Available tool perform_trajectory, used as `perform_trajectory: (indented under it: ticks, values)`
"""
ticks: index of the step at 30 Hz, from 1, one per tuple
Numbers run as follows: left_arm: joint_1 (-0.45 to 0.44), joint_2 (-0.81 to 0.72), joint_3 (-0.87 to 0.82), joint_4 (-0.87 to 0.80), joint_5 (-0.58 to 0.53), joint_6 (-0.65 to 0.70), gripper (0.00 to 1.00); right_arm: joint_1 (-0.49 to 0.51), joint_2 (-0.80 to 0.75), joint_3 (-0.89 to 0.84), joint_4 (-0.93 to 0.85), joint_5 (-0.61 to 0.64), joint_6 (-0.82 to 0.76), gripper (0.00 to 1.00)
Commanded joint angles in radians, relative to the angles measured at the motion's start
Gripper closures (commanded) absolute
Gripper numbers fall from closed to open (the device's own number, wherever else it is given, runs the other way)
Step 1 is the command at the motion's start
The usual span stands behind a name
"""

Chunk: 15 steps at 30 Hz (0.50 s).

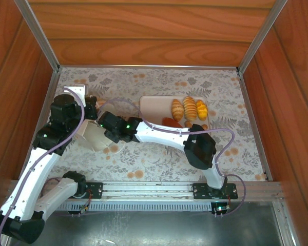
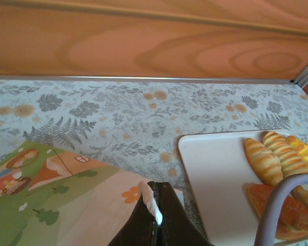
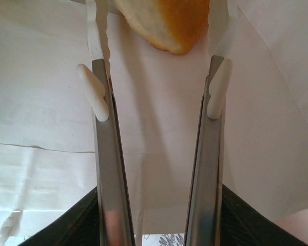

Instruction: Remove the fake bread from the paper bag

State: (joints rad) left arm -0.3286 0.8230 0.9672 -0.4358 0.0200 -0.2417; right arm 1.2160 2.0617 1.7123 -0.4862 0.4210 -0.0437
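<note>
Right wrist view looks along the right end effector [image 3: 158,31] into the paper bag [image 3: 46,118]; its two metal fingers [image 3: 107,169] stand about half apart, each ending in a white tip; a golden-brown piece of fake bread [image 3: 167,20] lies between those tips at their far end, on the white paper of the bag's inside; its edge meets one tip, while a thin strip of paper shows between it and the other, so the jaws look apart rather than clamped on it.

Left wrist view has the left end effector [image 2: 156,218] closed tight, a white edge of the bag pinched between its dark fingers; the bag's printed face, green with an orange shape, spreads to the left of those fingers; ahead and to the right of them a pale tray [image 2: 210,169] lies flat on the floral bench [image 2: 118,113]; on the tray's right part sit several pastries [image 2: 264,161], two ridged rolls side by side, a yellow piece just beyond them, and a croissant nearer the fingers; a grey cable [image 2: 269,215] arcs in front of the croissant.

Top external view places the left end effector at the far left rim of the bag; the right end effector enters the bag from the right; the tray lies to the right of both, well apart from the bag.
</note>
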Motion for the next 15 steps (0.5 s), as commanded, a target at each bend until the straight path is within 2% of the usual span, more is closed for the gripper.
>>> perform_trajectory:
  ticks: [1,8,15]
  values:
    - [-0.003,-0.016,-0.009,0.04,0.014,-0.001,1.0,0.002,-0.003,0.029,0.055,0.049,-0.052,0.48]
    - [-0.003,-0.021,-0.021,0.045,0.014,-0.008,1.0,-0.001,0.061,0.077,0.055,0.115,-0.048,0.46]
    - [-0.004,-0.025,-0.029,0.045,0.004,-0.005,1.0,0.0,0.148,0.186,-0.026,0.048,-0.027,0.48]
